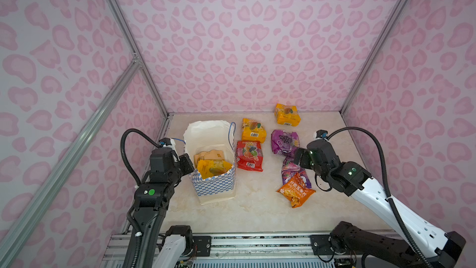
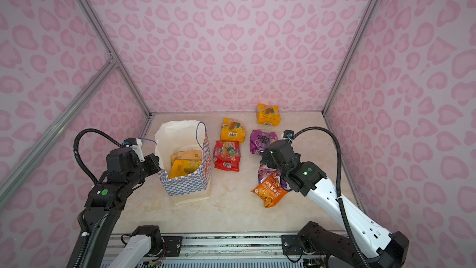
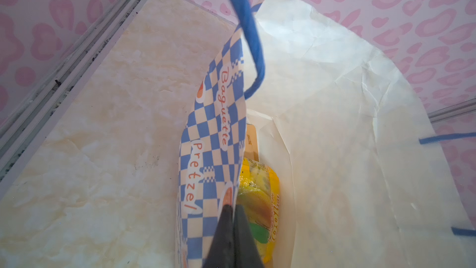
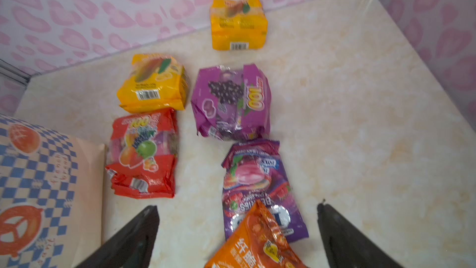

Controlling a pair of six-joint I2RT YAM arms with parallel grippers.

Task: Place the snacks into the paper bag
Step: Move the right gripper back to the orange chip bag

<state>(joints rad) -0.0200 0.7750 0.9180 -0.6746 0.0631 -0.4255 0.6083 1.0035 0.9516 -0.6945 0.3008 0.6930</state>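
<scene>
Left of centre in both top views, the paper bag (image 1: 216, 184) stands upright on the tabletop (image 1: 257, 210), with the left tool (image 3: 233, 206) pinched together on its checkered near-left rim, holding the mouth open. Inside lie a tan kraft pouch (image 1: 210, 155) and a yellow packet (image 1: 213, 170). Six snacks are outside: two yellow pouches (image 1: 253, 130) toward the back wall, a red pouch (image 1: 249, 155) just beside the bag, a purple grape pouch (image 1: 283, 141), and, right of centre, a purple berry pouch (image 1: 292, 170) with the orange chips bag (image 1: 296, 192) lapping over its near end. The right tool (image 4: 237, 206) hangs above that pair, jaws spread wide and empty.

The next pick looks to be from that pair. Take the chips bag first, since it lies on top: come straight down, straddle a puffed ridge rather than the flat seal, and close on orange film only, so the berry pouch is not dragged along. Lift clear before crossing the red pouch, then let go low over the open mouth, away from the blue cord handle (image 1: 232, 131) on the bag's right rim, which could snag. A firm pinch by the left tool matters, or the thin paper may fold shut.
</scene>
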